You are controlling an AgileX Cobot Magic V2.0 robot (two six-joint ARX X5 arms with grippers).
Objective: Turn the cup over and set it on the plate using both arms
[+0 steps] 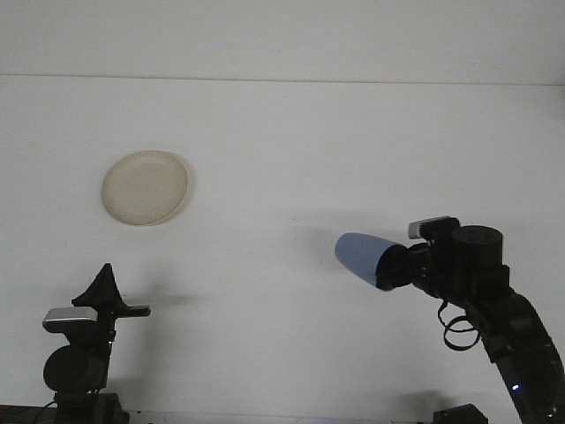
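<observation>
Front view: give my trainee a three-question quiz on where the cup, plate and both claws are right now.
1. True or false: the blue cup rests on the plate.
2. Which claw holds the cup? A) left claw B) right claw C) neither
3. Fill in: the cup lies nearly ____, its closed end pointing to the robot's left.

Key:
1. False. The cup is held above the table, far right of the plate.
2. B. The right claw grips it at its rim end; the left claw stays low at the near-left, holding nothing.
3. Horizontal.
</observation>
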